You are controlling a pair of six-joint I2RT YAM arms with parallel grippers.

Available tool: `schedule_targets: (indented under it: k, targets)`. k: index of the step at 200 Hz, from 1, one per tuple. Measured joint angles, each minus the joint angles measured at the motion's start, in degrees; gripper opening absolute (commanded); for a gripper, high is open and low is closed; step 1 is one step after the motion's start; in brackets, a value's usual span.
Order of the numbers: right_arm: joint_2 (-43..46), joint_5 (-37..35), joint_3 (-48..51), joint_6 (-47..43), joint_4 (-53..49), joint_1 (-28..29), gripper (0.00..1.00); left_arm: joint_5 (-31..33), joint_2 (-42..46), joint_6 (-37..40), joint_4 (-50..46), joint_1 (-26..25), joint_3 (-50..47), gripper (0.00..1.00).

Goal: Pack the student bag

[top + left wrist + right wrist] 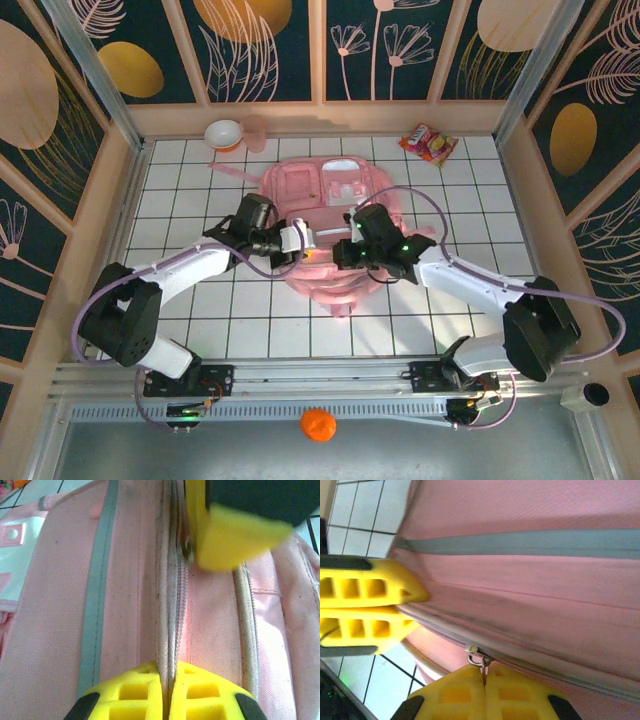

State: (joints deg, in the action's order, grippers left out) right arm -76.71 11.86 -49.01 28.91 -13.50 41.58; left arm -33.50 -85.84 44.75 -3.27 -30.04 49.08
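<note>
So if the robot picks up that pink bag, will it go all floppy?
Probably floppy: the student bag is soft cloth lying slumped on the table. It likely won't slip: the weave looks rough where the left gripper pinches it.

- The white tiled table [200, 310] is carrying four things.
- The pink student bag [330, 185] is lying at centre frame.
- A bowl [223, 134] and a pink cup are sitting upper left.
- A snack packet [428, 144] is lying upper right.

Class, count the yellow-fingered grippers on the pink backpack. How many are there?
2. The left gripper is pinched shut on the zipper seam of the student bag; the right gripper is shut on the zipper pull. None seem hidden.
</note>
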Motion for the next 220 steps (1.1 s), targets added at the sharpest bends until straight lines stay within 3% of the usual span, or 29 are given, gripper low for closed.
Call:
schedule_targets:
  k: [15, 43, 79, 83, 85, 88, 153, 220]
  targets:
    - [1.4, 0.3, 0.9, 0.0, -0.8, -1.7, 0.0, -0.1, 1.2, 0.0, 0.2, 0.9, -0.9, 0.06]
    - [1.8, 1.3, 1.2, 0.0, -0.9, -2.2, 0.0, -0.9, 3.0, -2.5, 1.3, 1.5, -2.5, 0.41]
    - [1.5, 1.4, 1.2, 0.0, -0.9, -1.8, 0.0, -3.2, 5.9, -17.4, 6.8, 2.0, -3.4, 0.75]
    - [1.4, 1.4, 1.2, 0.0, -0.9, -1.7, 0.0, -3.0, 6.6, -18.6, 7.7, 2.0, -3.7, 0.81]
    - [1.3, 1.4, 1.2, 0.0, -0.9, -1.7, 0.0, -2.8, 7.0, -20.1, 8.1, 2.0, -3.9, 0.93]
    - [1.2, 1.4, 1.2, 0.0, -0.8, -1.6, 0.0, -2.7, 7.6, -21.3, 8.7, 2.0, -4.2, 0.98]
    - [0.4, 1.4, 1.2, 0.0, -0.4, -0.9, 0.0, 8.5, 18.6, -40.8, 16.5, 2.0, -9.7, 0.99]
    - [0.4, 1.7, 1.2, 0.0, 0.7, -0.9, 0.0, 11.7, 17.9, -43.8, 19.5, 2.0, -11.3, 0.99]
